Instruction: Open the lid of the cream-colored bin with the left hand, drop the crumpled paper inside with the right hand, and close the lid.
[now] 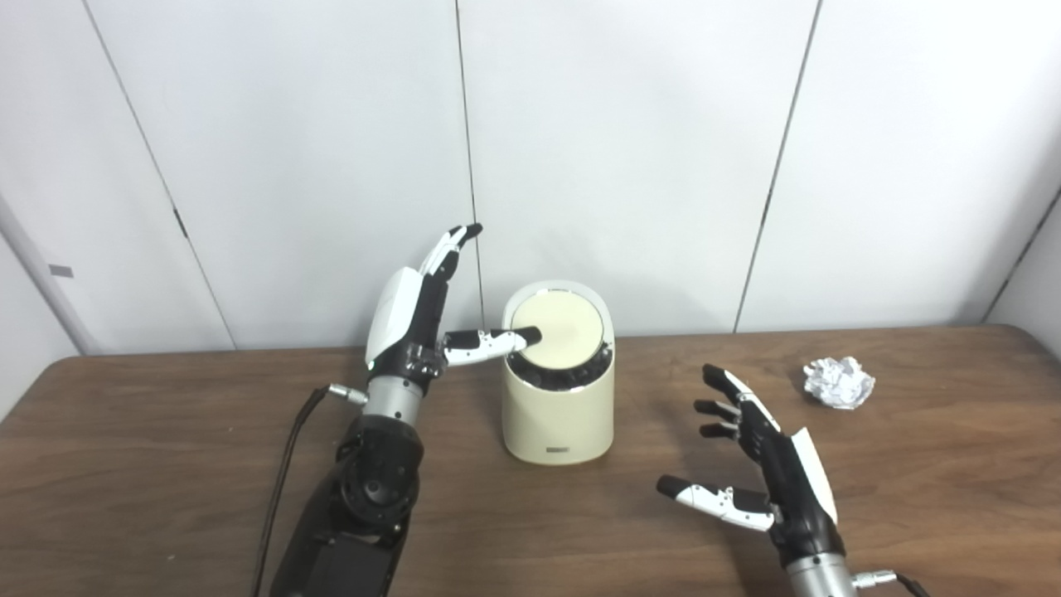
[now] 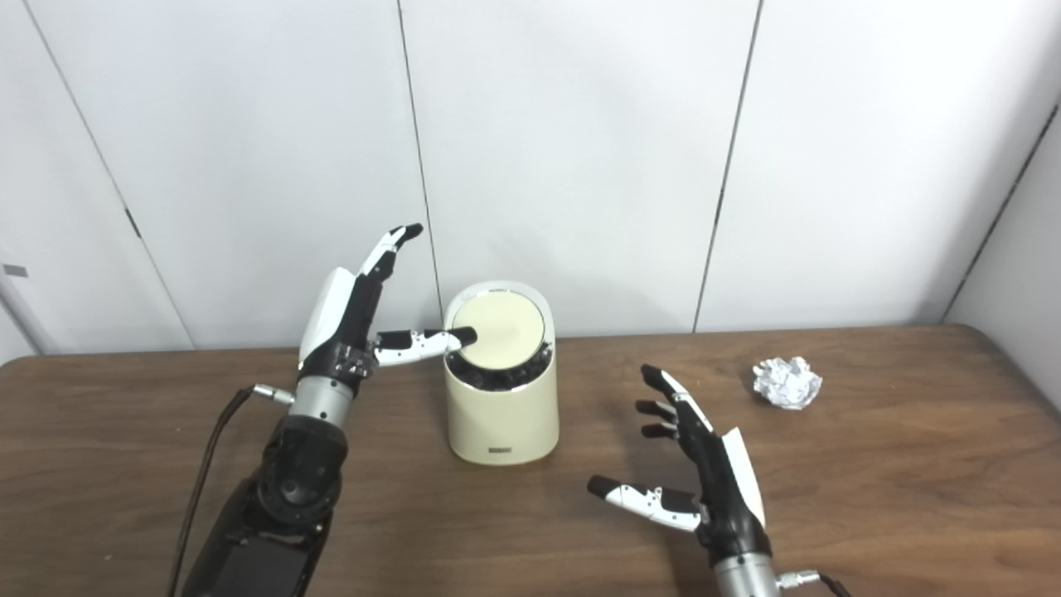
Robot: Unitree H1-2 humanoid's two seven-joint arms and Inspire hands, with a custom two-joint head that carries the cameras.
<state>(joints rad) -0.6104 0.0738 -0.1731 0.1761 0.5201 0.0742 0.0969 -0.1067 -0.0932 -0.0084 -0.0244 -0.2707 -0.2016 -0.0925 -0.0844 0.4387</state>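
Note:
The cream-colored bin (image 1: 558, 414) stands upright mid-table near the back. Its round lid (image 1: 557, 330) is shut, with a dark band along its front edge. My left hand (image 1: 414, 315) is raised just left of the bin, fingers straight up and close together, thumb tip resting against the lid's left edge. The crumpled paper (image 1: 839, 381) lies on the table at the right, untouched. My right hand (image 1: 767, 464) hovers open over the table right of the bin, fingers spread, well short of the paper.
The brown wooden table (image 1: 166, 464) runs across the whole view, with white wall panels (image 1: 630, 149) close behind the bin. A black cable (image 1: 286, 464) trails along my left forearm.

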